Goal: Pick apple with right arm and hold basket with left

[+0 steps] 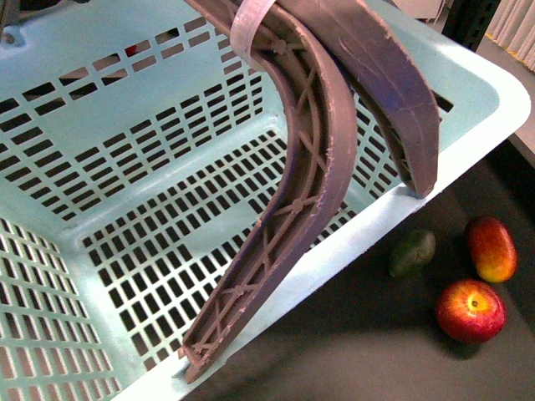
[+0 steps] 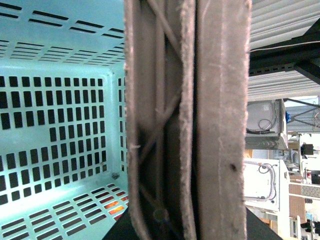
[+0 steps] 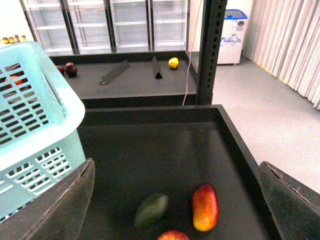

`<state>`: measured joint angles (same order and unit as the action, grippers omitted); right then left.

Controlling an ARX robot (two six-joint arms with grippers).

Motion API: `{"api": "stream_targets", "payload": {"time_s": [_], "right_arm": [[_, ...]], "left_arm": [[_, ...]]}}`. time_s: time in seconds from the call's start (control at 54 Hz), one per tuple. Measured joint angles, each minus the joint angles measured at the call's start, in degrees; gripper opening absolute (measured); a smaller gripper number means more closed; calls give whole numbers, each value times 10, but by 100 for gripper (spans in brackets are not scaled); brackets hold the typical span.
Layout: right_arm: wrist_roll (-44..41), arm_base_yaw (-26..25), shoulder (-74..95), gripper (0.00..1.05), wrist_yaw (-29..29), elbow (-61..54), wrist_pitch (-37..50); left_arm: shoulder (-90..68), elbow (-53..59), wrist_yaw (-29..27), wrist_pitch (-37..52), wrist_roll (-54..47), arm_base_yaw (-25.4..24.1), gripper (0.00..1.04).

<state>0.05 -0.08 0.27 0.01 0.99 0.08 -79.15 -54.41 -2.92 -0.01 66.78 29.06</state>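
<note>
1. Front view: a large light blue-green slotted plastic basket (image 1: 125,100) fills the upper left and centre of the frame. Its two curved grey-brown handles (image 1: 309,167) are swung together and run up to the top edge. A pale band (image 1: 251,25) is wrapped round them there.
2. The round red apple (image 1: 470,310) with a yellowish patch at its stem dimple sits at lower right of the frame. It rests on the dark tray floor (image 1: 351,351), outside the basket and apart from its rim.
3. A dark green avocado (image 1: 412,252) lies up and left of the apple, with a gap between them. An elongated red-orange-yellow fruit (image 1: 491,248) lies just above the apple (I cannot tell whether the two touch).
4. Left wrist view: the handles (image 2: 187,125), pressed side by side, fill the middle of the picture, with the basket (image 2: 60,125) interior beside them. The left gripper is closed on the handles.
5. Right wrist view: the right gripper (image 3: 176,169) is released, its two dark fingers (image 3: 65,210) spread wide with nothing between them. The tray floor (image 3: 150,150) lies beyond it.
6. Same view: the apple (image 3: 172,235) is cut off by the frame edge. It sits near the avocado (image 3: 151,210) and the elongated fruit (image 3: 205,206). The basket (image 3: 30,100) stands off to one side.
</note>
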Motion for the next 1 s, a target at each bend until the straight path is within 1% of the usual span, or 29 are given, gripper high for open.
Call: {"api": "stream_targets", "payload": {"time_s": [0.148, 0.519, 0.593, 0.63, 0.685, 0.778, 0.87, 0.889, 0.963, 1.0], "right_arm": [[0, 0, 0, 96, 0, 0, 0], [2, 0, 1, 96, 0, 0, -1], [46, -5, 63, 96, 6, 42, -109], [59, -12, 109, 96, 5, 60, -143], [70, -23, 167, 96, -2, 68, -143], [78, -50, 282, 96, -29, 71, -74], [73, -79, 472, 96, -50, 91, 85], [71, -83, 530, 96, -57, 103, 129], [48, -89, 709, 96, -58, 142, 245], [43, -90, 766, 96, -58, 158, 273]], "left_arm": [[0, 0, -8, 0, -12, 0, 15], [0, 0, -3, 0, -14, 0, 15], [0, 0, -4, 0, -14, 0, 15], [0, 0, -5, 0, -14, 0, 15], [0, 0, -6, 0, -14, 0, 15], [0, 0, -5, 0, -16, 0, 15], [0, 0, -5, 0, -14, 0, 15], [0, 0, -5, 0, -14, 0, 15], [0, 0, -3, 0, -13, 0, 15], [0, 0, -3, 0, -14, 0, 15]]}}
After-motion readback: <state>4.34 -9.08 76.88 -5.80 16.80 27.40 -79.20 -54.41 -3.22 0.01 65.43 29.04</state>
